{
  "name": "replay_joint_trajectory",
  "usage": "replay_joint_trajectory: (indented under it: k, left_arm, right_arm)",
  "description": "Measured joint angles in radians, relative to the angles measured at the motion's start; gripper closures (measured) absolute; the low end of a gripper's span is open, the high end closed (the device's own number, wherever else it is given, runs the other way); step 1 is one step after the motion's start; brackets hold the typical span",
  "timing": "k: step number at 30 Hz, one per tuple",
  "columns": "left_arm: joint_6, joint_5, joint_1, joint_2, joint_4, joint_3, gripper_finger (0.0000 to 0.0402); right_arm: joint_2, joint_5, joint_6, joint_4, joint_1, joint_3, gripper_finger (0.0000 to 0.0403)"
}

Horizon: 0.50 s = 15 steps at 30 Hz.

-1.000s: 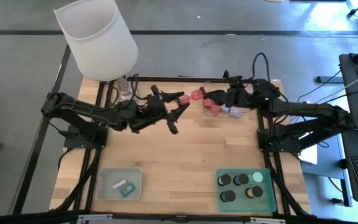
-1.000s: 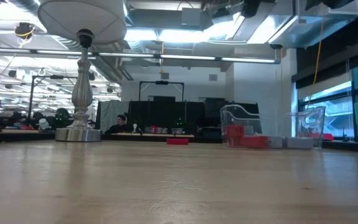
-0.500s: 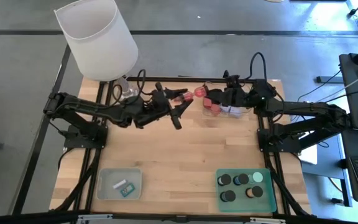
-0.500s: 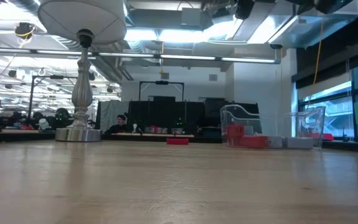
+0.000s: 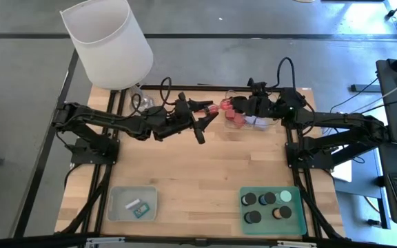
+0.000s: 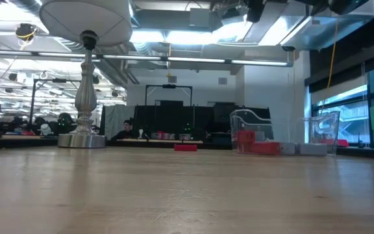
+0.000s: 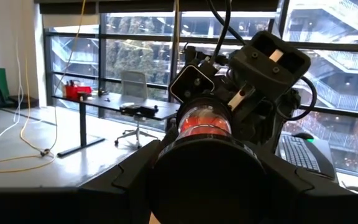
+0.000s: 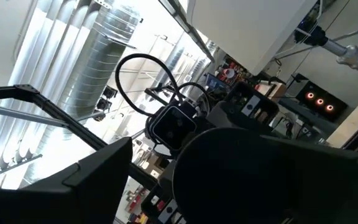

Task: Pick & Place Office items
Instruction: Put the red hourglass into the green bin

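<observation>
High above the table's far middle, my left gripper is shut on one dark end of an hourglass. The hourglass's red bulbs point toward the table's right. In the high view those bulbs show as two pink-red spots between the two grippers. My right gripper faces it from the right, open. In the right wrist view the hourglass shows as a dark round shape with a gap between it and one finger. My left gripper pinches the hourglass's dark left end between its two fingers, one on each curved side. The fingers come about level from the table's left and lie along the hourglass. It is lifted clear of the table, lying level, with its other end sticking out past the fingertips.
A clear tray with red pieces stands at the far right, below my right gripper. The white-shaded lamp stands at the far left. A grey tray sits near left. A green tray with several dark cylinders sits near right.
My left gripper has carried the hourglass toward the table's right and a little down, closing the distance to my right gripper. The hourglass's far end now sits at the right gripper's fingers.
</observation>
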Motion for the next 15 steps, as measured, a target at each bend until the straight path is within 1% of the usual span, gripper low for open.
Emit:
replay_joint_trajectory:
  k: [6,15]
  left_arm:
    - [0.047,-0.027,0.000,0.000,0.000,0.000,0.0201]
    - [0.053,-0.029,0.000,0.000,0.000,0.000,0.0199]
  right_arm:
    - [0.000,0.001,0.000,-0.046,0.000,0.000,0.0099]
    - [0.000,0.026,0.000,-0.066,0.000,0.000,0.0187]
